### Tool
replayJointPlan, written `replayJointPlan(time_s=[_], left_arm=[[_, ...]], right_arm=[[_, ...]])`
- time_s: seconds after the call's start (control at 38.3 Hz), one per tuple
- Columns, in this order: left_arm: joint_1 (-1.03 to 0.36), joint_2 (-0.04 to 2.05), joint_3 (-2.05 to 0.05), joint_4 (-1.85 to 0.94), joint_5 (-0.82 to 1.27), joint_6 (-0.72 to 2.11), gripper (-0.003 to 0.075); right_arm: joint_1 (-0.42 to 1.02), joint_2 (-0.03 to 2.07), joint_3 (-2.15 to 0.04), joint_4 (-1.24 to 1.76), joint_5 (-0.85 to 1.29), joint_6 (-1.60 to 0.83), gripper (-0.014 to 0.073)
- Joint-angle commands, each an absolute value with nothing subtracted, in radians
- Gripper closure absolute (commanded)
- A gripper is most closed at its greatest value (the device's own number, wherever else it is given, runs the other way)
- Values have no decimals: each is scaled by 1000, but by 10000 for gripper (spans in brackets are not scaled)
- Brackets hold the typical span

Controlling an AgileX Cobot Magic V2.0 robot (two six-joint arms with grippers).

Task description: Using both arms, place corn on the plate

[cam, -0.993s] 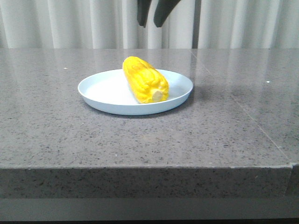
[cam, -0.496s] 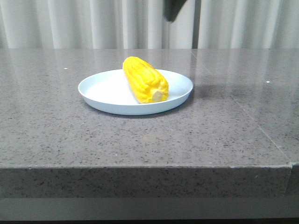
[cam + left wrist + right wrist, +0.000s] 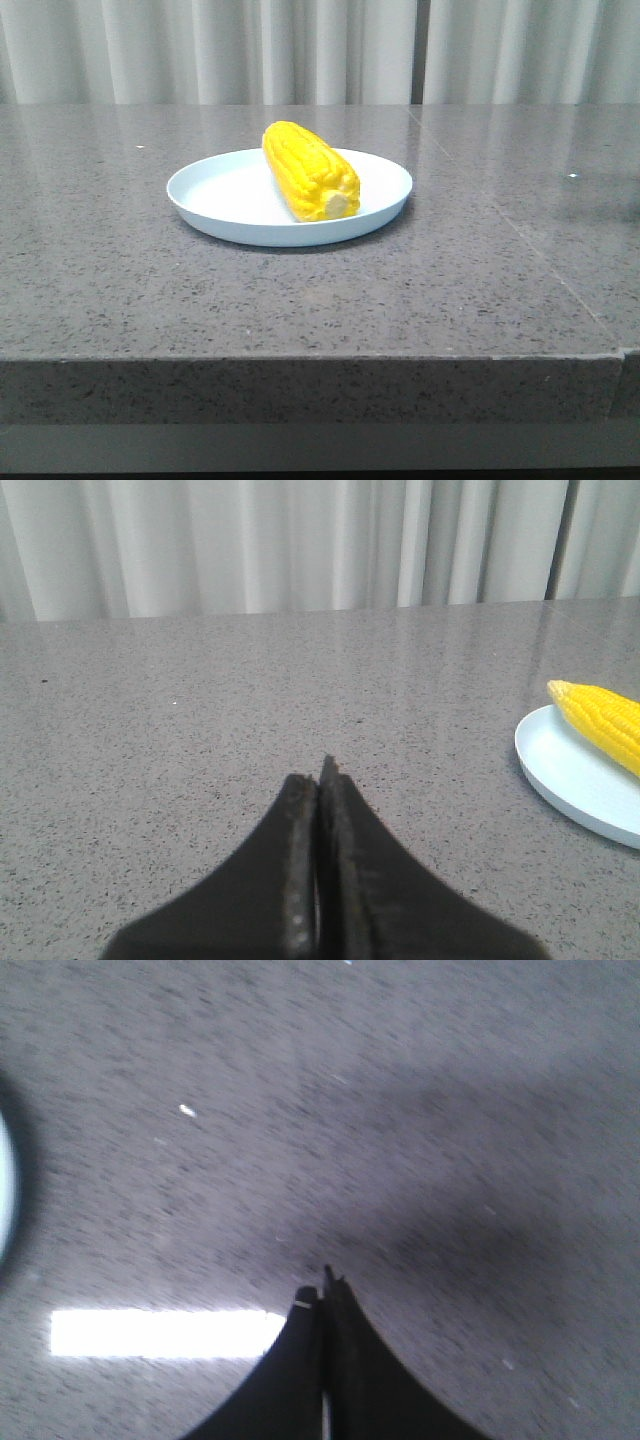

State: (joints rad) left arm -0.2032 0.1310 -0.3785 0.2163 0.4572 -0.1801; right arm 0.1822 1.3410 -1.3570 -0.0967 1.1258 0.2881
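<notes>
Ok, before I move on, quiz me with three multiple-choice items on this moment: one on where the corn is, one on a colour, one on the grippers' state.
1. Where is the corn?
A. On the bare table
B. On the plate
C. In a gripper

2. What colour is the plate?
A. Pale blue-white
B. Red
C. Black

3. How are the left gripper and right gripper?
A. Both wide open
B. Both shut, holding nothing
C. Left shut on the corn

Answers:
1 B, the corn lies across the plate.
2 A, its rim and floor look pale blue-white.
3 B, each wrist view shows the fingers pressed together.
</notes>
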Motion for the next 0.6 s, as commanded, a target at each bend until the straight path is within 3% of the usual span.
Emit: replayJointPlan(time_s=[0.0, 0.57], left_arm=[[-203, 141, -407, 219, 377, -186, 741], [-203, 141, -407, 219, 377, -186, 741]], right_arm=[[145, 1206, -1272, -112, 1028, 272, 653], [142, 526, -661, -180, 480, 271, 653]])
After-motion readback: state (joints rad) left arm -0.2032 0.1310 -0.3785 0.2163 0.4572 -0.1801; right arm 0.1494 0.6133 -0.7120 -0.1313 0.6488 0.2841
